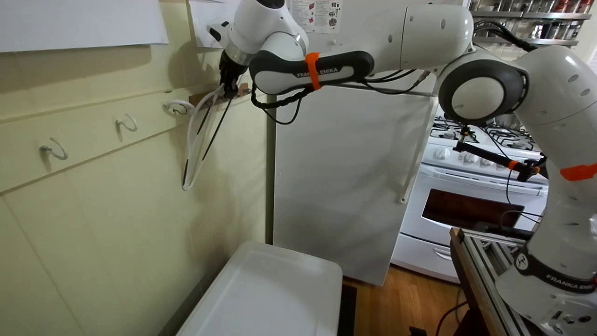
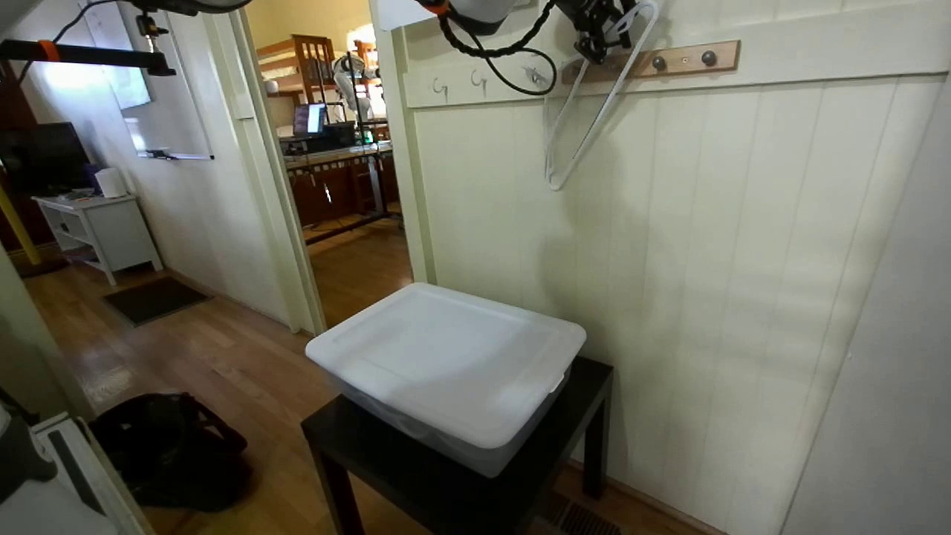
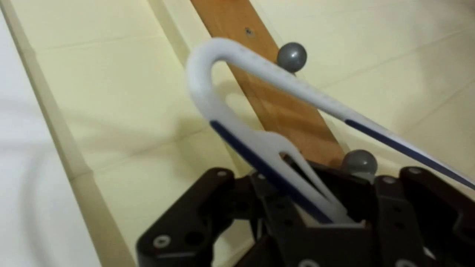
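where the white hanger [image 3: 267,71] is: high by the wall [image 2: 743,260], at the gripper [image 1: 230,91] and just in front of the wooden rail [image 2: 683,61]; tilted, a rounded corner reaching past the fingers [image 3: 274,213], another corner pointing down.
jaws: drawn in close, judging by both exterior views, and apparently holding an arm of the hanger, which runs in between the fingers; the pads are hidden, so how firmly they pinch cannot be told.
hanger's weight: slim bars, so probably light, yet long enough that it may swing or twist about the grip.
hanger's body: looks like moulded plastic, likely stiff with a little spring; hardly fragile, though a hard squeeze might flex it.
hanger's surface: the smooth white stretches are likely slippery; the dark strips [image 3: 272,177] may give more friction.
best hold: probably across a straight arm, where a dark strip runs, rather than on the curved corner or the slim notched tab [image 3: 272,141].
round knobs [image 3: 292,57]: on the rail, near the hanger in the wrist view; touching or apart, hard to tell.
white hooks [image 1: 126,123]: along the same painted board [image 1: 91,135] as the rail.
lidded bin [image 2: 446,357]: on a black table [image 2: 401,464], well below the hanger.
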Available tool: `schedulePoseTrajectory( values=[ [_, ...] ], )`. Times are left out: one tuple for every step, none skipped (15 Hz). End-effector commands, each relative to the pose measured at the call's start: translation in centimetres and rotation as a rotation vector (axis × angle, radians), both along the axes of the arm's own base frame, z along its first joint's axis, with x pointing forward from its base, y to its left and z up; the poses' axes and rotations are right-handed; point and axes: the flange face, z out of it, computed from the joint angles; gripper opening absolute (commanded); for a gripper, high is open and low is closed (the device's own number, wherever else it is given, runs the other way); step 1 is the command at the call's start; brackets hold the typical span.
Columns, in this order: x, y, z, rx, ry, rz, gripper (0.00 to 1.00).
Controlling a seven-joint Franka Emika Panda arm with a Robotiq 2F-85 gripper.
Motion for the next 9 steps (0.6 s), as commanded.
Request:
schedulePoseTrajectory(
  values=[
    [0.1, 0.6, 0.9, 0.040, -0.018, 0.012, 0.00],
    [0.1, 0.4, 0.8, 0.051, -0.019, 0.008, 0.00],
    [0.1, 0.1, 0.7, 0.063, -0.024, -0.003, 0.00],
    [0.1, -0.3, 0.7, 0.074, -0.036, -0.020, 0.00],
    [0.2, -0.4, 0.7, 0.085, -0.045, -0.029, 0.00],
    [0.3, -0.6, 0.7, 0.094, -0.051, -0.034, 0.00],
    [0.3, -0.7, 0.6, 0.098, -0.054, -0.037, 0.00],
    [0.4, -0.8, 0.6, 0.107, -0.056, -0.042, 0.00],
    [0.4, -1.0, 0.4, 0.114, -0.050, -0.052, 0.00]
  ],
)
